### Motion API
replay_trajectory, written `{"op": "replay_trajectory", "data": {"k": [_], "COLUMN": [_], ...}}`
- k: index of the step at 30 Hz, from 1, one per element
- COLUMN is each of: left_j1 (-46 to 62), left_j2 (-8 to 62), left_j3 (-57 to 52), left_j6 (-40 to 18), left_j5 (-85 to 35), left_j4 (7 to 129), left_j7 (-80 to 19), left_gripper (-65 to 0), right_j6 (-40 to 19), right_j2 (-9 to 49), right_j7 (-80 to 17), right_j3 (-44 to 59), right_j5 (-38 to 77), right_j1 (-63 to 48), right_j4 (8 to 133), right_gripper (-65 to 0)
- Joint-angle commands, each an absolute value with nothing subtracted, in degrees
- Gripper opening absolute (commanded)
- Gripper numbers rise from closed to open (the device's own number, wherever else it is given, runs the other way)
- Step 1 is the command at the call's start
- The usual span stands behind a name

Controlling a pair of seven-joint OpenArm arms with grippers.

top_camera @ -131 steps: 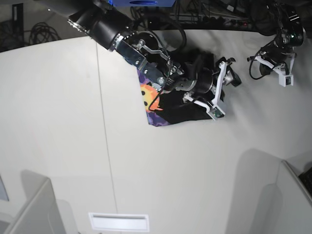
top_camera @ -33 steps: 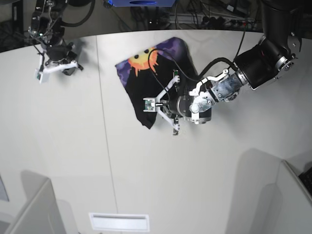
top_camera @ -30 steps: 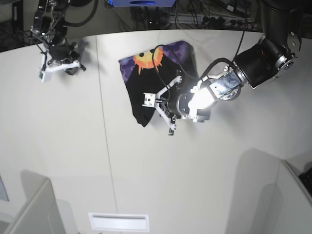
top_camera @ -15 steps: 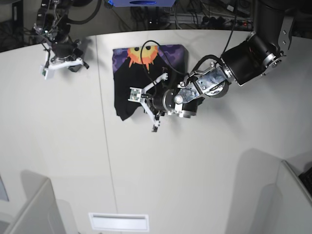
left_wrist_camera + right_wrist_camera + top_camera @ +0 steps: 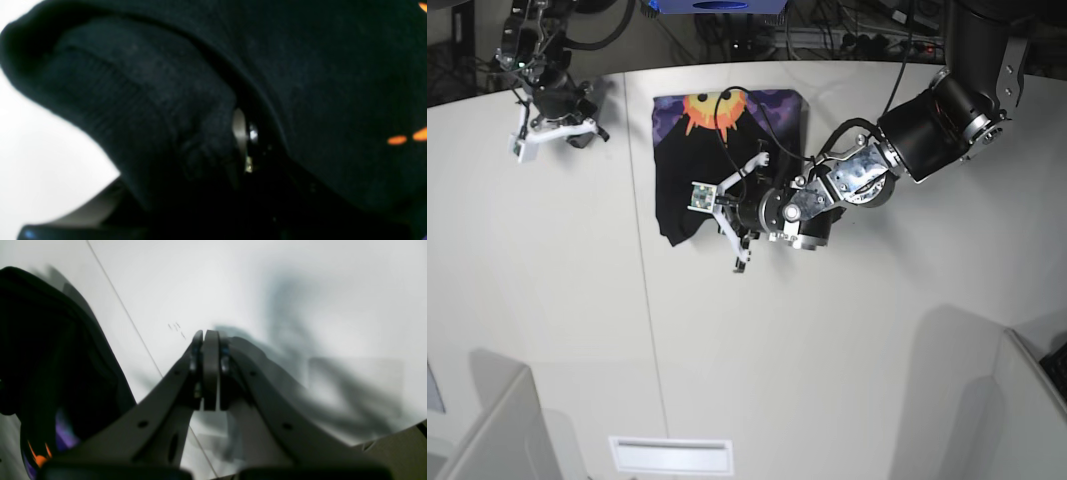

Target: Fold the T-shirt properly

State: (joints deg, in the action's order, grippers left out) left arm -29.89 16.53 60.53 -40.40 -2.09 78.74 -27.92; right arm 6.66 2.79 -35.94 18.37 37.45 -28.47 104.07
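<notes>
The black T-shirt (image 5: 727, 155) lies folded near the table's far edge, with its orange sun print (image 5: 714, 108) on purple facing up at the far end. My left gripper (image 5: 702, 198) is at the shirt's near edge, opening on the black cloth. In the left wrist view the black cloth (image 5: 160, 110) fills the frame and hides the fingers. My right gripper (image 5: 522, 148) is off to the far left, shut and empty above the bare table. In the right wrist view its jaws (image 5: 206, 340) are pressed together, and the shirt (image 5: 50, 350) shows at the left.
The white table (image 5: 827, 340) has a thin seam (image 5: 645, 300) running front to back. Grey partitions stand at the near left (image 5: 487, 420) and near right (image 5: 1017, 400). A white slot (image 5: 670, 455) is at the front edge. Cables lie beyond the far edge.
My left gripper has dragged the shirt leftward and turned it, so the print now sits square at the far end. The right arm, on the shirt 4.4 s ago, stays withdrawn at the far left.
</notes>
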Motion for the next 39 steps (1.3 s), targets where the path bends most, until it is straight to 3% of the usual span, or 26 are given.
{"op": "replay_trajectory", "data": {"k": [1,2,6,9,13,23,26,28,30,34,39], "left_j1": [-31.69,-32.04,-34.07,-35.47,-36.18,-26.51,-20.0,-14.64,-9.36,0.4,16.22], "left_j2": [16.22,16.22,15.96,15.87,15.87,15.87,15.96,16.22,16.13,15.96,16.04], "left_j3": [59.56,59.47,59.47,59.47,57.89,30.64,21.49,14.9,7.87,-4.79,-17.1], "left_j6": [-40.0,-40.0,-40.0,-40.0,-40.0,-40.0,-40.0,-40.0,-40.0,-40.0,-40.0], "left_j5": [-2.07,-2.07,-2.07,-2.15,-2.33,-2.95,-2.77,-2.24,-2.24,-2.24,-2.15], "left_j4": [79.43,79.43,79.52,80.31,83.74,102.02,108.35,111.96,114.15,114.68,114.59], "left_j7": [-27.56,-27.56,-27.82,-27.82,-27.91,-27.91,-27.91,-27.56,-27.38,-22.11,-7.16], "left_gripper": [-65.0,-63.7,-32.1,-15.0,-6.6,-7.1,-10.7,-18.1,-30.8,-65.0,-65.0], "right_j6": [6.37,6.37,6.37,6.37,6.37,6.29,2.77,-1.27,-4.79,-11.65,-24.48], "right_j2": [3.12,3.12,3.12,3.12,3.12,4.26,6.64,8.13,10.07,11.65,11.47], "right_j7": [-34.95,-34.95,-34.95,-34.95,-34.95,-34.86,-34.77,-33.54,-31.52,-27.82,-19.47], "right_j3": [18.51,18.42,18.15,18.07,18.07,17.98,17.98,18.42,18.24,17.98,18.51], "right_j5": [37.85,37.85,37.85,37.85,37.85,37.67,37.67,37.67,36.7,28.0,14.46], "right_j1": [-28.44,-28.35,-28.26,-28.35,-28.35,-28.44,-29.23,-30.2,-31.87,-34.59,-38.73], "right_j4": [104.92,104.92,104.92,104.92,104.92,106.42,108.62,110.73,112.4,114.51,114.15], "right_gripper": [-65.0,-65.0,-65.0,-65.0,-65.0,-65.0,-65.0,-65.0,-65.0,-65.0,-65.0]}}
